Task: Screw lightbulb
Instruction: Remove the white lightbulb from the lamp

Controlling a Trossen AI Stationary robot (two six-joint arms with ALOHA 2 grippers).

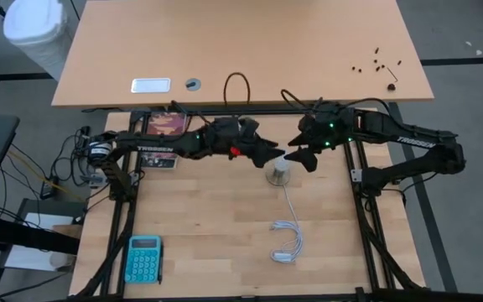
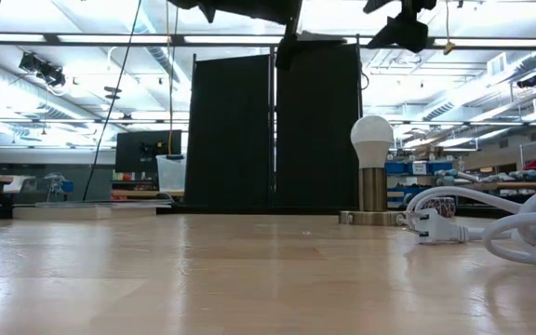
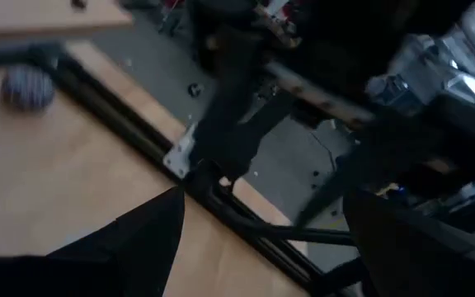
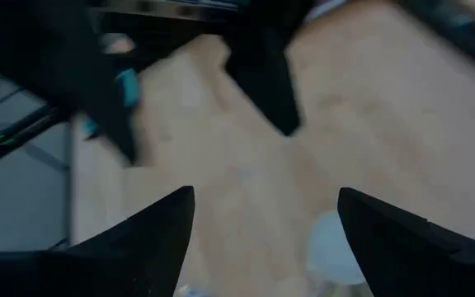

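Note:
The white lightbulb (image 2: 372, 141) stands upright with its base in the brass socket (image 2: 372, 191), which stands on its flat disc on the table. From above the bulb (image 1: 279, 170) shows below both grippers. It shows blurred in the right wrist view (image 4: 332, 247). My left gripper (image 1: 271, 153) is open, high above the table, just left of the bulb. My right gripper (image 1: 302, 157) is open, high above the table, just right of the bulb. Neither touches it.
A white cable (image 1: 288, 239) runs from the socket toward the near edge and ends in a coil; its plug (image 2: 435, 226) lies by the coil. A teal calculator (image 1: 144, 258) lies at the near left. A second desk (image 1: 241, 50) stands beyond the far edge.

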